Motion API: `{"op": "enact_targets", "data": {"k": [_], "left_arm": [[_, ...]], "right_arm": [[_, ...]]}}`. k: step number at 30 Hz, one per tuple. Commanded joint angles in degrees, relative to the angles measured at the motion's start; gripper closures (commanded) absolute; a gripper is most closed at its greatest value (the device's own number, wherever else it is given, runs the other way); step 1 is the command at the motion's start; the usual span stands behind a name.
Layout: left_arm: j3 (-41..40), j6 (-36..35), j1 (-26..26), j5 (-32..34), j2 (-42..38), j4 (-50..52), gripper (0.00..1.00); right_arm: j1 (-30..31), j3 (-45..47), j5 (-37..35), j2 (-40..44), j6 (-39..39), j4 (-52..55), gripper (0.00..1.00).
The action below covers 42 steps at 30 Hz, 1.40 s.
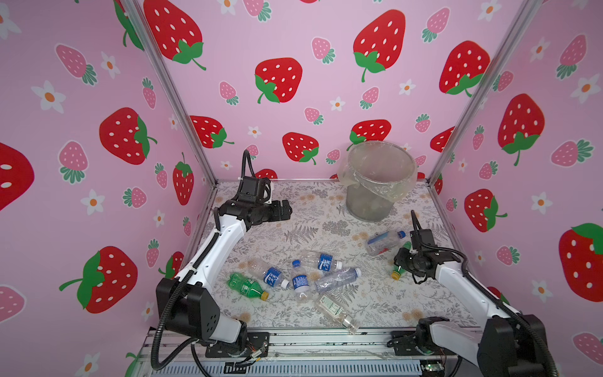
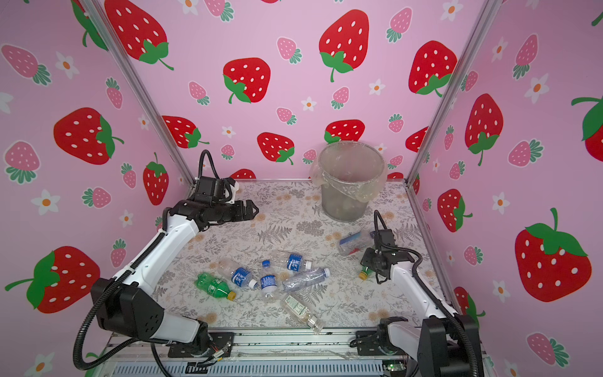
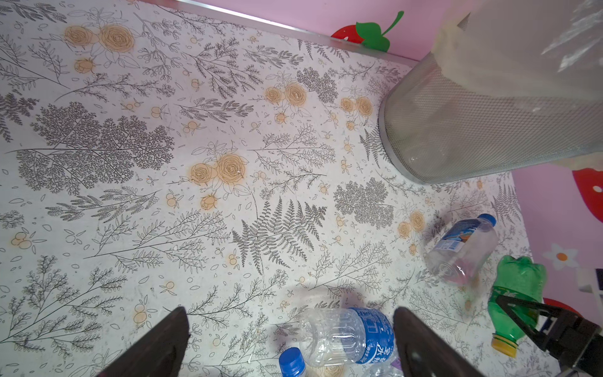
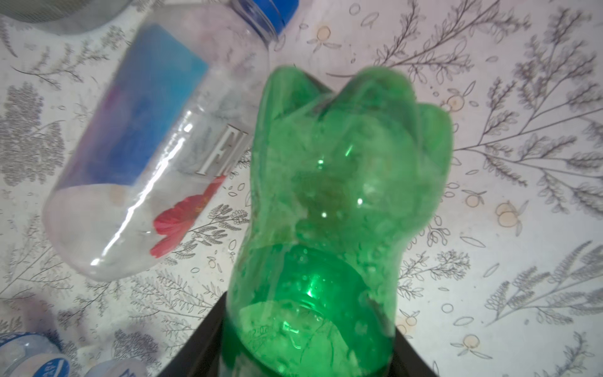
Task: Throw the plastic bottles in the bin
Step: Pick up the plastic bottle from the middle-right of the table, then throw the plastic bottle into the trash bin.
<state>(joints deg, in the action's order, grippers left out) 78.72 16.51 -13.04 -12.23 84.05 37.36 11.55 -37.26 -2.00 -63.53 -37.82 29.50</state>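
My right gripper point(image 1: 404, 262) point(image 4: 310, 342) is shut on a green bottle with a yellow cap point(image 1: 398, 273) point(image 4: 342, 196) at the table's right side. A clear bottle with a blue label and cap point(image 1: 383, 241) point(image 4: 146, 156) lies just beside it. Several more plastic bottles lie in a cluster at the front middle, among them another green one point(image 1: 248, 286) and a blue-labelled one point(image 1: 321, 260) point(image 3: 352, 336). The grey mesh bin point(image 1: 380, 182) point(image 2: 350, 182) point(image 3: 489, 124) with its clear liner stands at the back right. My left gripper point(image 1: 285, 209) point(image 3: 290, 323) hangs open above the table's back left, holding nothing.
Pink strawberry-patterned walls with metal posts point(image 1: 169, 94) close in the left, back and right sides. The bin stands behind the right arm. The front edge of the table is a metal rail point(image 1: 326, 339) carrying both arm bases.
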Motion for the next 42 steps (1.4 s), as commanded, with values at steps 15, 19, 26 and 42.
{"op": "enact_targets", "data": {"k": [15, 19, 26, 42], "left_arm": [[2.67, -0.35, -0.24, 0.48, 1.18, 0.8, 0.01], [2.91, -0.43, -0.27, 0.89, 1.47, 1.13, 0.01], [2.75, -0.29, -0.37, 0.64, 1.55, 0.94, 0.01], [2.48, -0.08, -0.39, -0.13, 1.2, 0.4, 0.01]], "right_arm": [[-0.35, -12.84, -5.22, 9.45, 7.17, 9.85, 0.48], [-0.3, -14.25, -5.69, 10.92, 10.13, 7.38, 0.48], [-0.21, -13.36, -2.71, 17.85, 12.5, -0.94, 0.48], [0.31, -9.69, 3.65, 20.55, 16.81, -22.38, 0.48]]}}
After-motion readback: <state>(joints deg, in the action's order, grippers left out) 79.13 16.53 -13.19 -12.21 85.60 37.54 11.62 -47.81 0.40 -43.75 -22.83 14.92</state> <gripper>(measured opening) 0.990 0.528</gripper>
